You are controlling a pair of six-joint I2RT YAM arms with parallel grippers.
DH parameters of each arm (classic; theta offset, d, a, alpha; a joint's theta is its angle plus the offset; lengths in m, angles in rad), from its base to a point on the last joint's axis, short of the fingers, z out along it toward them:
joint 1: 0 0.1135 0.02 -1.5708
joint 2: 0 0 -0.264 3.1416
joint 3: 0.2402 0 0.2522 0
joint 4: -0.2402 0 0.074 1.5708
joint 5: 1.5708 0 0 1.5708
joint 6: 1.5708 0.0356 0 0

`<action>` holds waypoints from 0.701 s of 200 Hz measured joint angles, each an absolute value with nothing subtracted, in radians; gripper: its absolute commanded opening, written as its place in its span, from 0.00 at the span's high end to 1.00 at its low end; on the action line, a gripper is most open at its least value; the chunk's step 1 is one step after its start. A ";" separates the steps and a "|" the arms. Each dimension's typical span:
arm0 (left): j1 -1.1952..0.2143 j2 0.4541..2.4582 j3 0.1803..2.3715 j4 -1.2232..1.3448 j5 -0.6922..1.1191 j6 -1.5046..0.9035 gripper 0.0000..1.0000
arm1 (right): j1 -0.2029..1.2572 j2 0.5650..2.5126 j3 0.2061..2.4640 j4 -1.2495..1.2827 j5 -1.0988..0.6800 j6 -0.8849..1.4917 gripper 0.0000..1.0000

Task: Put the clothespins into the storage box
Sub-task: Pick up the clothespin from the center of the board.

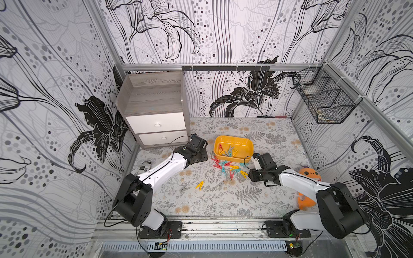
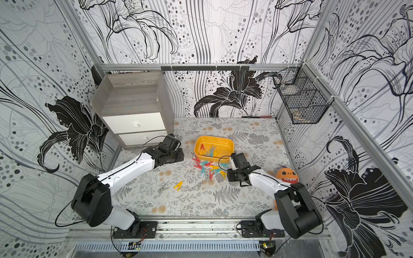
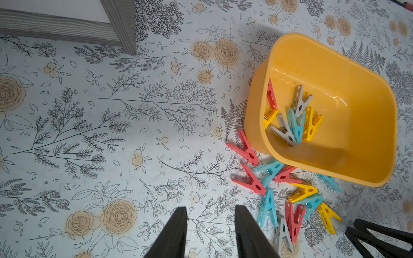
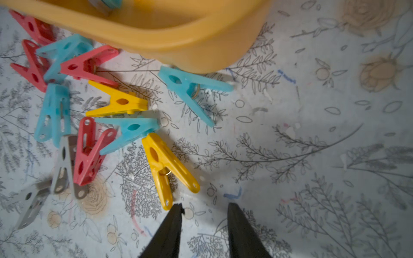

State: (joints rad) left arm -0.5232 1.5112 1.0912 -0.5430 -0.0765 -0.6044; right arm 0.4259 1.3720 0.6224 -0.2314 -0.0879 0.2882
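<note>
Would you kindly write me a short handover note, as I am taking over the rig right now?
Left hand: open, empty, beside the box.
Right hand: open, empty, by the pile.
Done: about six clothespins lie in the box.
To do: the pile against the box's near side, plus three strays nearer the arm bases.

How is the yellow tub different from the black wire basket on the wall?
The storage box is solid yellow plastic; the wire basket is black mesh. The storage box sits on the table with clothespins inside; the wire basket hangs on the side wall. Both are open-topped.
</note>
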 measured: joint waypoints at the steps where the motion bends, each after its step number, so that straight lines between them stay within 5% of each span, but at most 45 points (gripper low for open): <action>1: -0.523 1.511 1.091 -0.543 -0.076 -0.604 0.60 | 0.426 1.373 0.623 -0.231 -0.088 0.288 0.61; 94: -0.472 1.466 1.057 -0.532 -0.074 -0.586 0.60 | 0.544 1.520 0.723 -0.232 0.001 0.296 0.61; 140: -0.453 1.457 1.043 -0.530 -0.070 -0.579 0.60 | 0.590 1.583 0.789 -0.233 0.051 0.297 0.77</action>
State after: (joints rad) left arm -0.4534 1.4574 1.0428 -0.5297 -0.0700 -0.5785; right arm 0.5903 1.5833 0.7887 -0.2325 0.0509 0.2970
